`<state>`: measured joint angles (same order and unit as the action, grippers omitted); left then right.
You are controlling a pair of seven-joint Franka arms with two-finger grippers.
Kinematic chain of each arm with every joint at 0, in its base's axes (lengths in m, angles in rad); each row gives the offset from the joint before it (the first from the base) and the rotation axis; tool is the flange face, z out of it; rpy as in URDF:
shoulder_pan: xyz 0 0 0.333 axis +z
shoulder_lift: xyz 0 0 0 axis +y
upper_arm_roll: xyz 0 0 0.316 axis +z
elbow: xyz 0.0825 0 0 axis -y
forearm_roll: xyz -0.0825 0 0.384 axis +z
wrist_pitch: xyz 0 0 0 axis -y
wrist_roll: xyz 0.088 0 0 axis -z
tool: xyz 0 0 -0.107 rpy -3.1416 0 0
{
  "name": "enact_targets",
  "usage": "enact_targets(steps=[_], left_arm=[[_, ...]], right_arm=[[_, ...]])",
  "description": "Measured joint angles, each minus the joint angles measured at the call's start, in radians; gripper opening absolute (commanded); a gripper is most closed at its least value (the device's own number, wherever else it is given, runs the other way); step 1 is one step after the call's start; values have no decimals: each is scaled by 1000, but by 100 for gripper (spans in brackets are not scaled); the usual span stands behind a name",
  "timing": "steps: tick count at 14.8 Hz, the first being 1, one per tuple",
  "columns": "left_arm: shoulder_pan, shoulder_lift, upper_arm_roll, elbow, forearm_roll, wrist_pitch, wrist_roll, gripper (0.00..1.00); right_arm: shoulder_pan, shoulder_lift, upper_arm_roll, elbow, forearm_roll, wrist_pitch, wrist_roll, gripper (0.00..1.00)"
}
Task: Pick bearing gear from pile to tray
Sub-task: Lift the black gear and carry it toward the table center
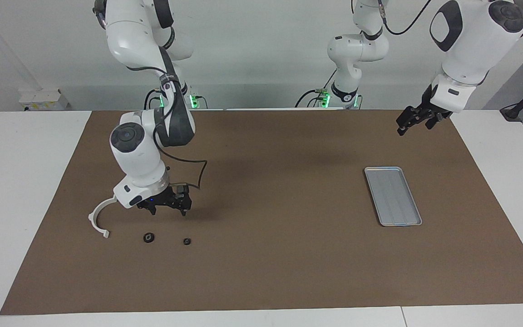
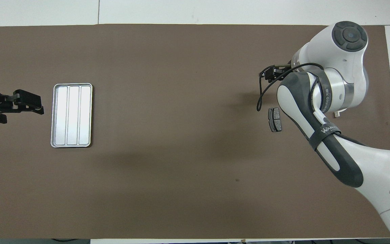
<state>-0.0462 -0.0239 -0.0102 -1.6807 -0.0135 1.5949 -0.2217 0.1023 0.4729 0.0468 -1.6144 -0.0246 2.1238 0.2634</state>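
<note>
The pile lies toward the right arm's end of the brown mat: a white half-ring bracket (image 1: 98,218) and two small black rings (image 1: 148,237) (image 1: 187,241) in the facing view. The overhead view shows one dark grey brake-pad piece (image 2: 275,119), nearer to the robots. My right gripper (image 1: 169,212) hangs open and empty, low over the mat beside the bracket, apart from the rings. In the overhead view the right arm covers the rings. The silver tray (image 1: 393,196) (image 2: 72,115) lies empty toward the left arm's end. My left gripper (image 1: 413,123) (image 2: 29,103) waits, raised and open, beside the tray.
The brown mat (image 1: 266,263) covers most of the white table. A black cable (image 1: 200,175) loops off the right wrist. A corner of the bracket (image 2: 337,114) peeks out from under the right arm in the overhead view.
</note>
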Motion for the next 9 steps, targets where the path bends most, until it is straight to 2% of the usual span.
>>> enact_targets(steps=[4,9], left_arm=[[0,0,0,0,0,0,0,100],[0,0,0,0,0,0,0,100]], right_arm=[[8,89,0,20,-36,58,104,97],[22,176,-1,147,-70,32,156,96]])
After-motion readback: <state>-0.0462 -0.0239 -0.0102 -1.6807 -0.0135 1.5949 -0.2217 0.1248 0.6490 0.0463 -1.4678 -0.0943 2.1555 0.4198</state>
